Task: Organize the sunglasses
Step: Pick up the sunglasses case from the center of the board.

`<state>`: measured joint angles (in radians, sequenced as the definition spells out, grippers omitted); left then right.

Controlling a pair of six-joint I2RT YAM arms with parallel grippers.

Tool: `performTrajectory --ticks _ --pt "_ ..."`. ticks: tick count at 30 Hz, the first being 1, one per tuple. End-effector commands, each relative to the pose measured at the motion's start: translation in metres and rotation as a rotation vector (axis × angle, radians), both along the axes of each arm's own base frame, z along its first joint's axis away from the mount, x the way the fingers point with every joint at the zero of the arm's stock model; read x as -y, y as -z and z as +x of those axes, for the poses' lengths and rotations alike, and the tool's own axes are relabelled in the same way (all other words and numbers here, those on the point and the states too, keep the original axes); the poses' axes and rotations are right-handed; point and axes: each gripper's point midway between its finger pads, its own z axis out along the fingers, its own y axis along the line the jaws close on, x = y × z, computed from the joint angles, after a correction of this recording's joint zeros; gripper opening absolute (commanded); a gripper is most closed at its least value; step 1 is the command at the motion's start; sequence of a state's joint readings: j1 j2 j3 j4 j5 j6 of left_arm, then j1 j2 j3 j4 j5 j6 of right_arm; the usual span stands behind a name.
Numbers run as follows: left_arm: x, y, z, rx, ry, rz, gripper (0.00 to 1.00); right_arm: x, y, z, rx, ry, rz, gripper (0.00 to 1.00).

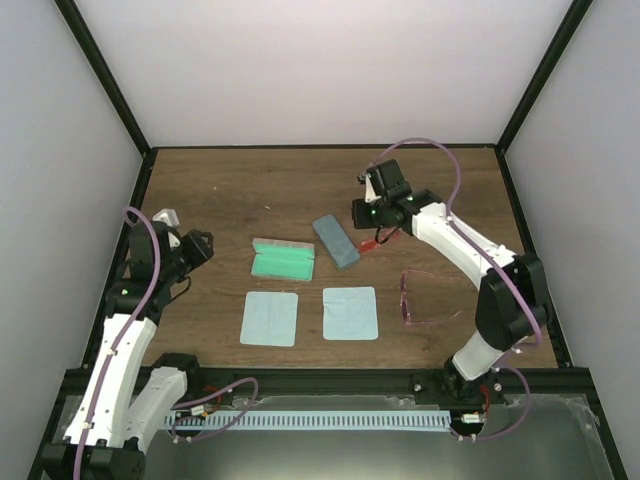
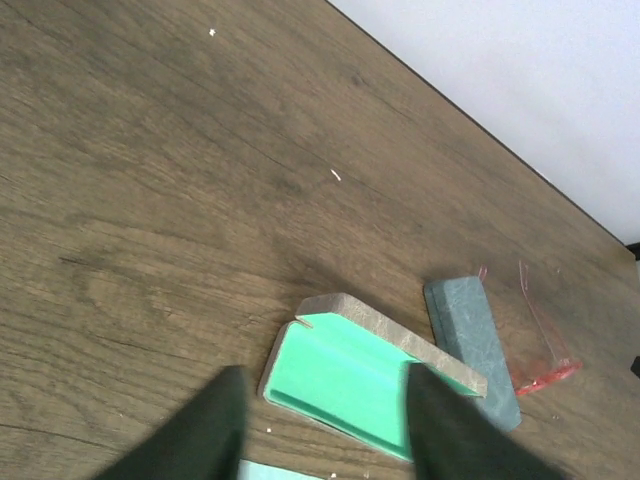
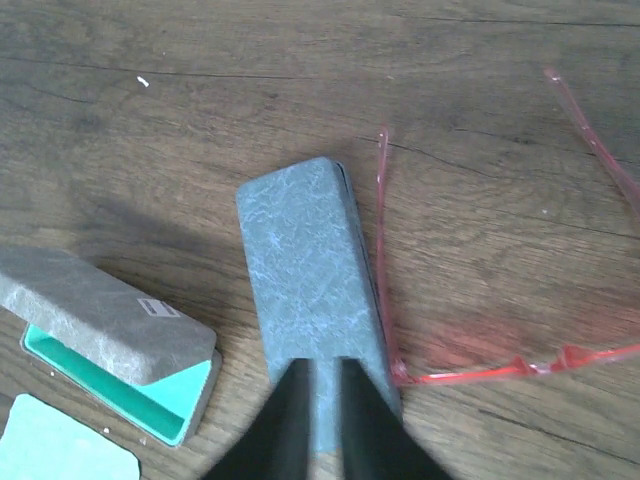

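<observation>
The red-orange sunglasses (image 1: pixel 375 243) lie unfolded on the table against the right side of a closed blue-grey case (image 1: pixel 335 241); in the right wrist view the sunglasses (image 3: pixel 520 368) rest beside that case (image 3: pixel 300 270). The translucent pink sunglasses (image 1: pixel 405 298) lie nearer the right arm's base. My right gripper (image 3: pixel 322 362) hovers over the near end of the blue-grey case, its fingers a narrow slit apart with nothing between them. My left gripper (image 2: pixel 325 375) stands open and empty, left of an open green-lined case (image 2: pixel 400 340).
The open green-lined case (image 1: pixel 283 260) sits mid-table, left of the blue-grey one. Two pale teal cloths (image 1: pixel 270 318) (image 1: pixel 350 312) lie side by side in front of the cases. Walls close in the table on the left, right and back.
</observation>
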<state>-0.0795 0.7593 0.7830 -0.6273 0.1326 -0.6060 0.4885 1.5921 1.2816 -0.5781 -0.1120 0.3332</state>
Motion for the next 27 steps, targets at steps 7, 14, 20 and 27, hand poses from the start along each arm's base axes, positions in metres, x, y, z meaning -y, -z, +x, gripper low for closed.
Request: performTrajectory --ticks 7,14,20,27 --pt "0.005 0.005 0.001 -0.016 0.007 -0.032 0.12 -0.037 0.004 0.014 0.014 -0.078 -0.009 0.84" --pt "0.002 0.008 -0.002 -0.036 0.001 -0.019 1.0 -0.048 0.028 0.024 -0.003 -0.103 -0.088 0.94" --pt "0.002 0.014 -0.006 -0.059 0.006 -0.01 1.0 -0.06 0.057 0.031 -0.013 -0.151 -0.186 0.91" --pt "0.004 0.02 -0.008 -0.076 0.016 -0.013 1.0 -0.066 0.075 0.042 -0.027 -0.174 -0.231 1.0"
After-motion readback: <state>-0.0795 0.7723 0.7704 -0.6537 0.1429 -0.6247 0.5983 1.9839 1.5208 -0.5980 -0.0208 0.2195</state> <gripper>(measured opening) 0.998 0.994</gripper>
